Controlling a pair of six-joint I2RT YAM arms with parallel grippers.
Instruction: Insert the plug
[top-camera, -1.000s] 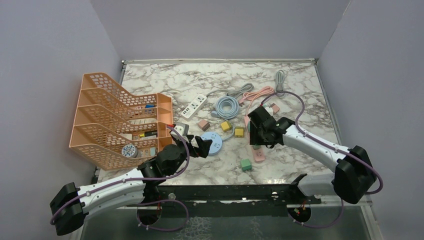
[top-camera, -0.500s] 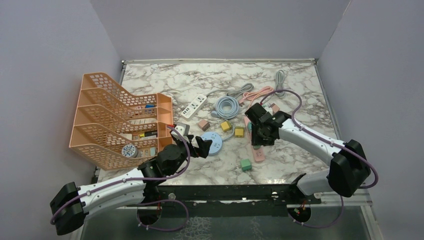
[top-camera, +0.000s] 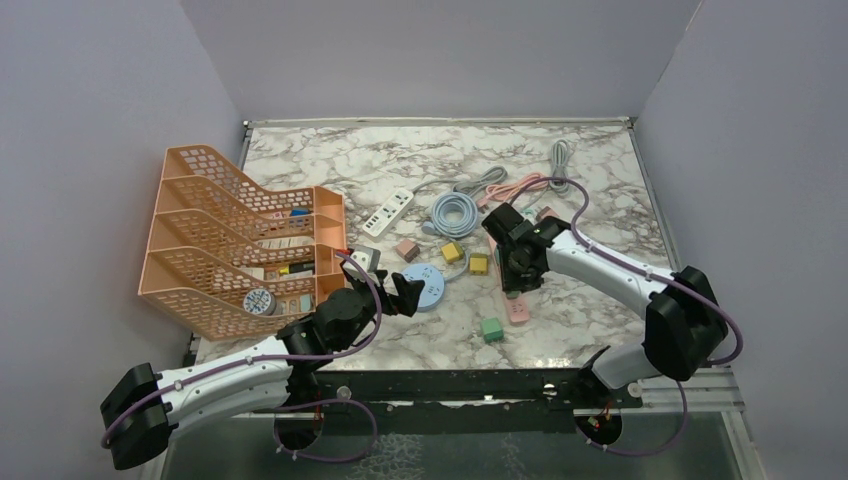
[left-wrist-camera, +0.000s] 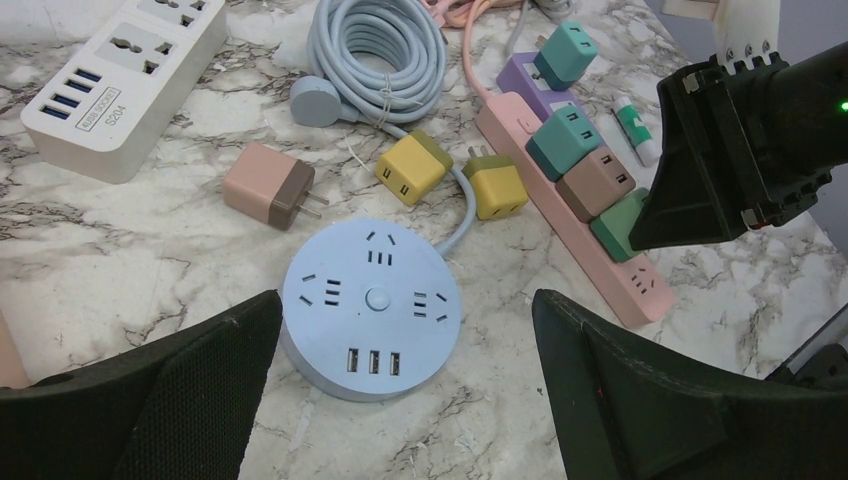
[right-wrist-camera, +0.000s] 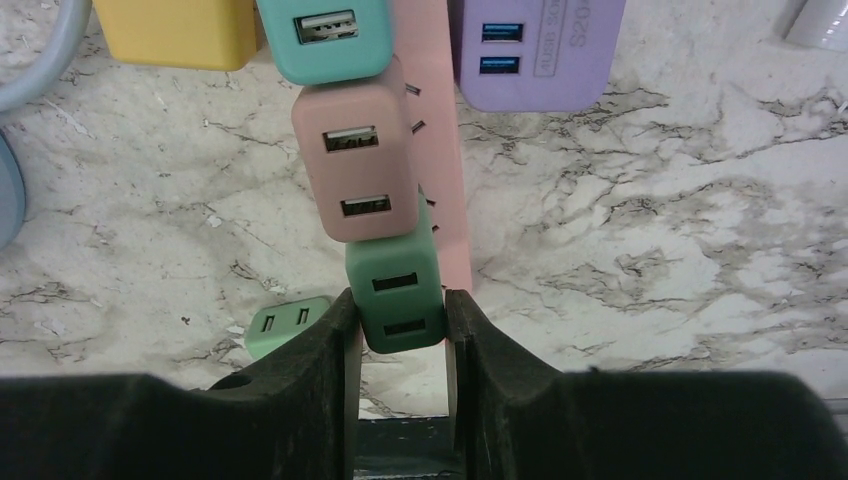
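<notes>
The right claw (right-wrist-camera: 400, 312) is clamped on the green plug (right-wrist-camera: 395, 290), one finger pressed to each of its sides. The plug sits on the pink strip (right-wrist-camera: 447, 230), touching a dusty-pink plug (right-wrist-camera: 355, 160) next in the row, with a teal plug (right-wrist-camera: 322, 35) beyond that. Whether its prongs are fully in, I cannot tell. The strip lies a little right of the counter's (top-camera: 400, 160) middle, running from the far edge towards the near edge, and the green plug is the nearest one in the row. In the left wrist view one bare socket shows past it at the strip's near end. A purple charger (right-wrist-camera: 540, 50) lies just beside the strip, on the right-edge side. A loose pale-green plug (right-wrist-camera: 285, 325) lies on the marble, near the claw's left finger.

The left claw (left-wrist-camera: 405, 300) is wide apart and holds nothing. It hangs over the round blue hub (left-wrist-camera: 370, 340), towards the near edge and left of the strip. Past the hub lie two yellow plugs (left-wrist-camera: 412, 167), a tan plug (left-wrist-camera: 265, 187), a coiled grey cable (left-wrist-camera: 375, 55) and a white strip (left-wrist-camera: 120, 75). An orange rack (top-camera: 235, 240) stands along the left edge.
</notes>
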